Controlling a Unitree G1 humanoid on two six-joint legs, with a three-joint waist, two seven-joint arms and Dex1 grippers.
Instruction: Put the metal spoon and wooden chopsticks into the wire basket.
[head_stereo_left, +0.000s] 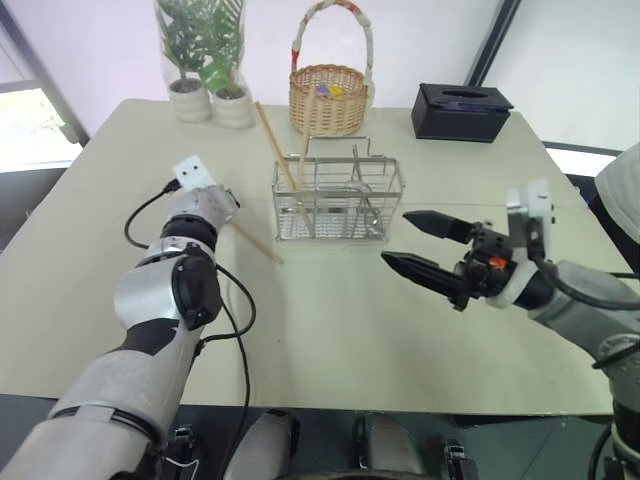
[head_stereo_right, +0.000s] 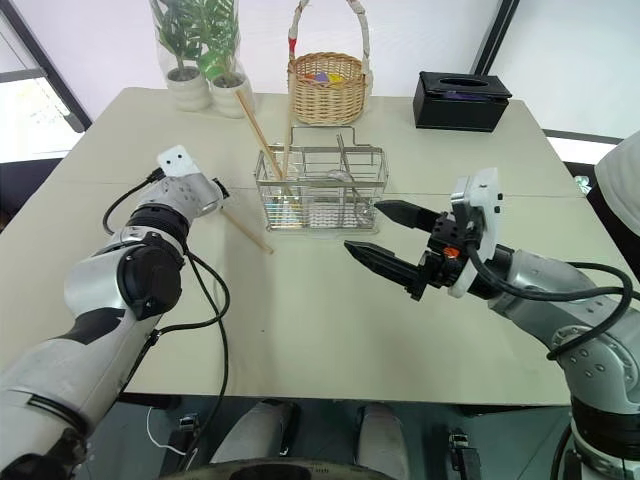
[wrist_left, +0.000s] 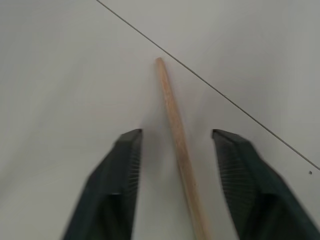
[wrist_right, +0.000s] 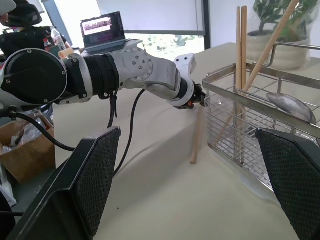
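Observation:
The wire basket (head_stereo_left: 338, 200) stands mid-table. The metal spoon (wrist_right: 290, 105) lies inside it, and three wooden chopsticks (head_stereo_left: 275, 150) lean upright in its left part. Another wooden chopstick (head_stereo_left: 255, 243) lies flat on the table left of the basket. My left gripper (wrist_left: 177, 132) is down at that chopstick's far end. Its fingers (wrist_left: 125, 165) stand on either side of the stick with a gap on both sides. To the right of the basket my right gripper (head_stereo_left: 395, 237) hovers above the table, open and holding nothing.
At the back of the table stand a round wicker basket (head_stereo_left: 328, 95), two potted plants under clear covers (head_stereo_left: 205, 60) and a black tissue box (head_stereo_left: 462, 110). A seam (wrist_left: 225, 97) crosses the tabletop. Off the table's left side are a laptop (wrist_right: 102, 27) and a cardboard box (wrist_right: 22, 155).

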